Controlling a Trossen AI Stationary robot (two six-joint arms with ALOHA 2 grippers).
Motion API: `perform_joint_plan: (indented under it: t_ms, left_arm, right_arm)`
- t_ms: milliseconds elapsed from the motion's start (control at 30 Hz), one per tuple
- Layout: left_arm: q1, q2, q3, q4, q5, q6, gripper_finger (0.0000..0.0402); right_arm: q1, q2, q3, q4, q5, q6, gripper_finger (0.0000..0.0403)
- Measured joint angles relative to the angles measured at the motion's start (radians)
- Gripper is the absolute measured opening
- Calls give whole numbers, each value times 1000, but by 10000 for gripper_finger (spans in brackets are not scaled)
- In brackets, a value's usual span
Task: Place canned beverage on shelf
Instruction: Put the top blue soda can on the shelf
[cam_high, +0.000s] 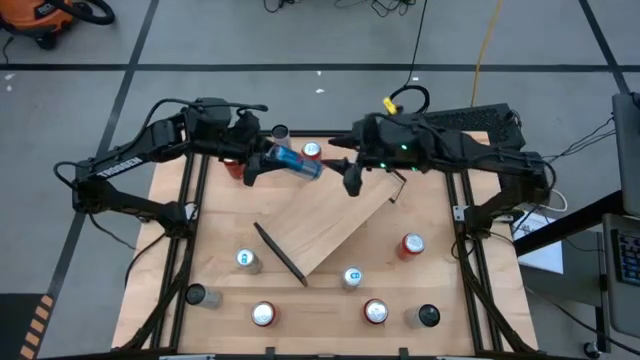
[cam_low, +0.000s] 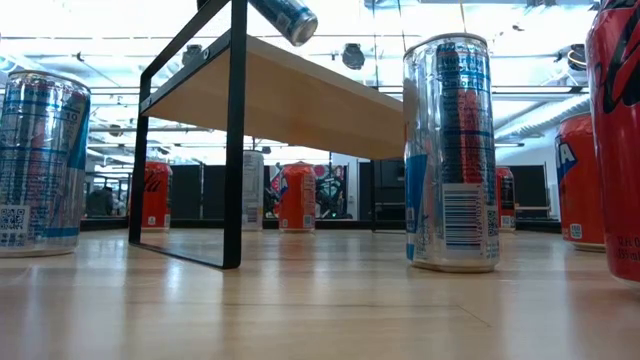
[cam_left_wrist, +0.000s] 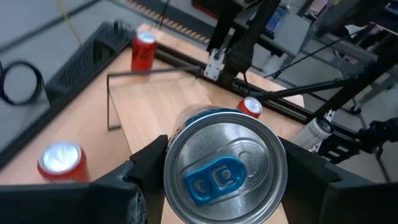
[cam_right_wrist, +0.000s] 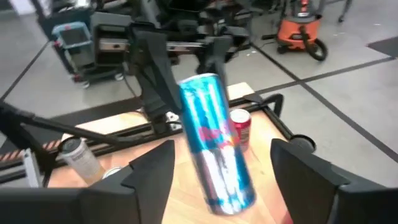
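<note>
Now the left gripper (cam_high: 262, 160) clamps a blue can (cam_high: 297, 162) — right gripper (cam_high: 345, 172) apparently parted beside it, above the shelf (cam_high: 325, 225).

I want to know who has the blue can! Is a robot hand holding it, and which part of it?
Yes. The left gripper holds the blue can near its top end, tilted above the shelf. The right gripper has its fingers open just short of the can's other end.

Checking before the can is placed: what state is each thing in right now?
blue can: tilted, held in the air.
left gripper: shut on the blue can.
right gripper: open, just short of the can.
shelf: standing on its brackets.
red can: upright on the table.
</note>
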Motion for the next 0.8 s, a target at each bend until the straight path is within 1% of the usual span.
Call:
perform_joint_plan:
  t_ms: [133,233,333,433,667,800]
  left_arm:
    - [0,0,0,33,21,40,226]
    - [0,0,0,55,36,59,226]
    - [0,0,0,62,71,58,226]
    - [-2,0,0,61,100,58,226]
    - [-16,0,0,62,103,67,226]
    - [-32,0,0,63,102,109,226]
  right_arm:
    - [-23,74,110,-75,-70,-39,263]
    - [-37,117,146,-102,-117,-63,270]
    - [-47,148,161,-114,-146,-81,274]
    - [-54,167,166,-121,-153,-83,279]
    - [-72,198,166,-123,-253,-55,289]
    - [-73,218,166,-126,-304,-59,291]
